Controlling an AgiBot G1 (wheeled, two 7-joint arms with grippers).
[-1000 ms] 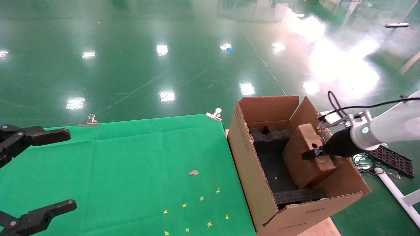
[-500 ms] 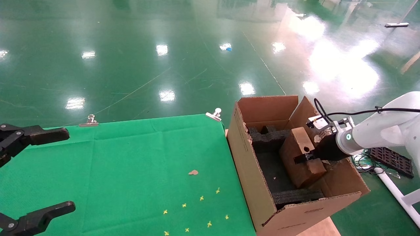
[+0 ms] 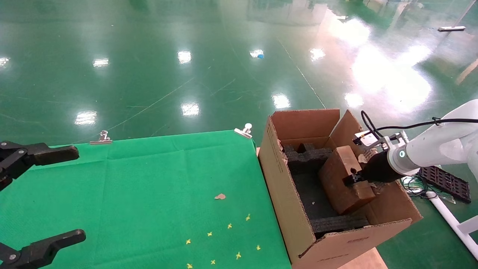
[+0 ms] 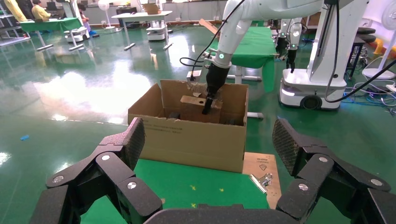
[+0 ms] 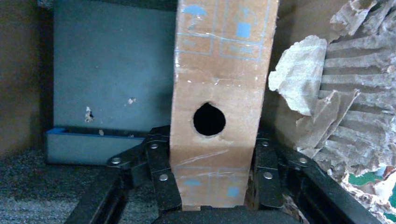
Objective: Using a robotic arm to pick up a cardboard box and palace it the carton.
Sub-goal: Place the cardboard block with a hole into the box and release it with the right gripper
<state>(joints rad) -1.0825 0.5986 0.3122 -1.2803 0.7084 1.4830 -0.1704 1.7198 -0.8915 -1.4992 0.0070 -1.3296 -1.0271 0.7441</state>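
The carton (image 3: 289,209) stands open at the green table's right edge, with black foam inserts (image 3: 308,157) inside and a torn right flap. My right gripper (image 3: 353,179), on the white arm (image 3: 433,149), is opening to let go of the small cardboard box (image 3: 336,183), which is tilted inside the carton, its round hole facing the wrist. In the right wrist view the fingers (image 5: 161,172) are at both sides of the box (image 5: 219,84) below the hole. My left gripper (image 3: 80,193) is open and empty over the table's left side; its wrist view shows the carton (image 4: 187,137) and box (image 4: 191,108) beyond.
The green cloth (image 3: 149,194) carries yellow cross marks (image 3: 224,239) and a small brown scrap (image 3: 220,196). Binder clips (image 3: 244,130) hold its far edge. A black tray (image 3: 444,183), cables and a white pole lie on the floor right of the carton.
My right gripper lowered the cardboard box deeper into the carton and leftward, then shifted it slightly back right. The left gripper has stayed still.
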